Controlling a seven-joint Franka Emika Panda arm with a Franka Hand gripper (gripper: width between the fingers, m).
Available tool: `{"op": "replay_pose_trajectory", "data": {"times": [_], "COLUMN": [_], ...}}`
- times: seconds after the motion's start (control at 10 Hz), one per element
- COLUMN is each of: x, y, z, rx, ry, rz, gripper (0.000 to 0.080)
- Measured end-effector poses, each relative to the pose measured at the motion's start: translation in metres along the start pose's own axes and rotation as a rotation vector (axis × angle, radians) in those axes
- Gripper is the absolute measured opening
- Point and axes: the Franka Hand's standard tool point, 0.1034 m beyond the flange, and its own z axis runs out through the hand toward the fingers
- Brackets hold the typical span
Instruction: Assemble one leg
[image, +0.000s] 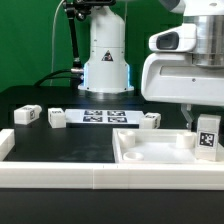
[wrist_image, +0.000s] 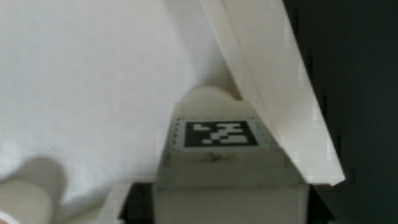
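gripper (image: 207, 122) fingers closed on small white plastic tagged leg (image: 207, 138), over large white square tray-like piece (image: 160, 150) at table's front edge; fingertips hidden.

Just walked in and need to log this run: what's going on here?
The Franka arm's tool holds one small white plastic block with black-and-white tags, a leg, upright over the large white square tray-like piece at the exterior view's right. The wrist view shows the same tagged leg against white surface. Whether it is seated yet cannot be told. Three more white tagged blocks lie on the black table, near the marker board.
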Motion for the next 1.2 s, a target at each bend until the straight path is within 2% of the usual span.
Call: {"op": "replay_pose_trajectory", "data": {"times": [0.4, 0.9, 1.0, 1.1, 1.2], "x": [-0.0012, -0.0007, -0.0008, -0.0001, -0.001], "y": [-0.0005, 0.0005, 0.0004, 0.0013, 0.0002], "z": [0.0003, 0.0004, 0.0004, 0.0004, 0.0008], "rx": [-0.013, -0.005, -0.005, -0.004, -0.005], "ry": [0.015, 0.002, 0.002, 0.002, 0.003], "rz": [0.41, 0.592, 0.58, 0.519, 0.477], "gripper": [0.029, 0.029, 0.0411, 0.0411, 0.0549]}}
